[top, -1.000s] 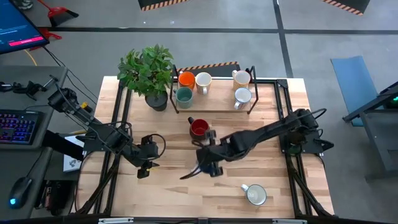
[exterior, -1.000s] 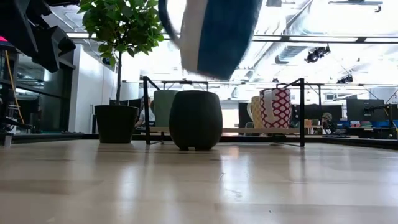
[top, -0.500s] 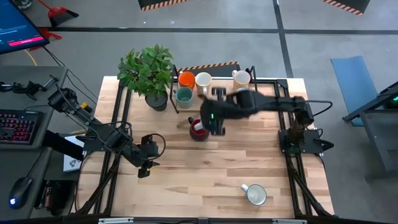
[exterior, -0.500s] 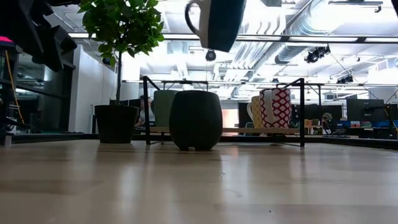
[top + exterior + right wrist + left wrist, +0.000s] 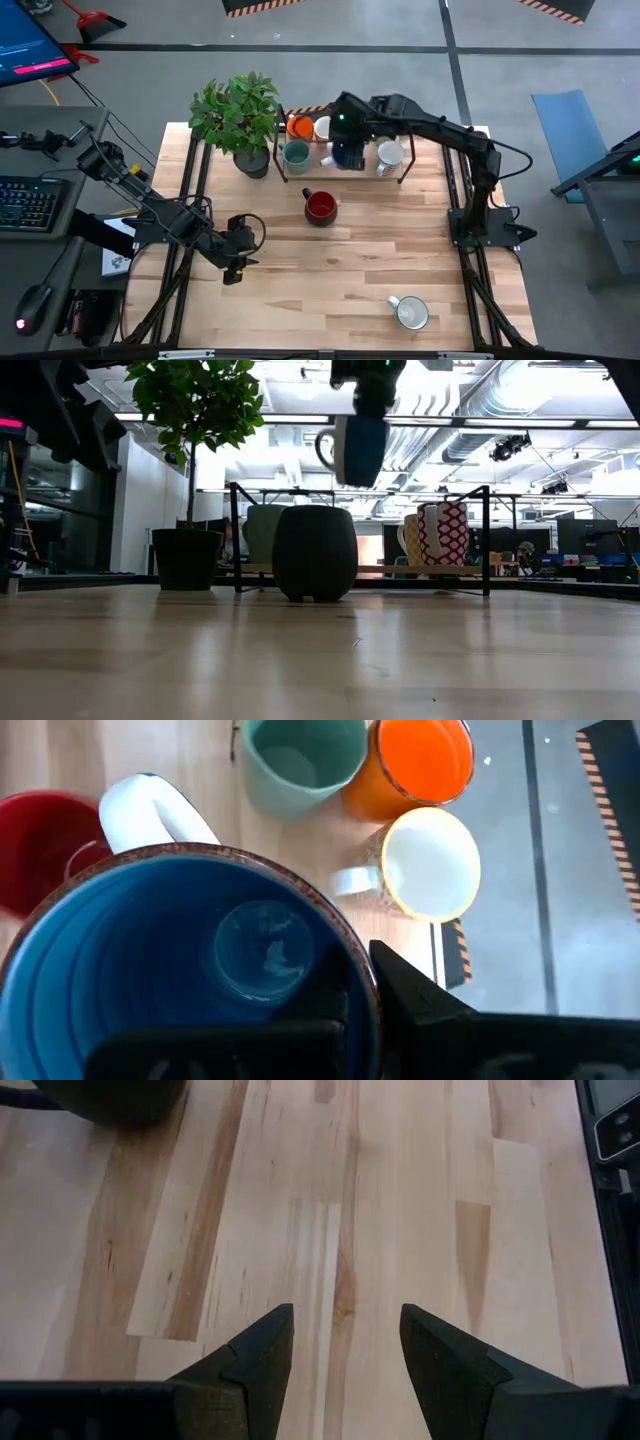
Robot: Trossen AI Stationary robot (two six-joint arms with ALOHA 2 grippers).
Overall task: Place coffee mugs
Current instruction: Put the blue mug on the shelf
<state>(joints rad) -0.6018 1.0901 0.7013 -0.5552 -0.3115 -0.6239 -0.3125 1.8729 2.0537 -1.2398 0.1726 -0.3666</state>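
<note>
My right gripper (image 5: pixel 348 150) is shut on a blue mug (image 5: pixel 190 970) with a white handle and hangs it above the wooden rack (image 5: pixel 340 172) at the table's far side. In the low view the blue mug (image 5: pixel 360 448) floats high over the table. On the rack stand an orange mug (image 5: pixel 299 127), a cream mug (image 5: pixel 322 128), a teal mug (image 5: pixel 295 153) and a white mug (image 5: pixel 389 155). A red mug (image 5: pixel 320 206) stands on the table near the rack. Another white mug (image 5: pixel 410 313) stands by the near edge. My left gripper (image 5: pixel 237 268) waits open, low over the table's left part. My right gripper holds the blue mug by its rim wall (image 5: pixel 350 970), on the side away from the white handle (image 5: pixel 160 815). It comes from above, pointing down; one finger (image 5: pixel 410 995) shows outside the wall, the other inside the mug. The mug hangs upright, lifted clear of the rack.
A potted plant (image 5: pixel 238 115) stands at the rack's left end. Black frame rails (image 5: pixel 455 170) run along both table sides. Bare wood (image 5: pixel 330 1230) lies under my left gripper and across the table's middle and near part.
My right gripper has carried the blue mug from low over the table's middle toward the far edge, passing above the red mug, and now holds it over the rack. The mug has stayed upright in the hold and clear of the table.
</note>
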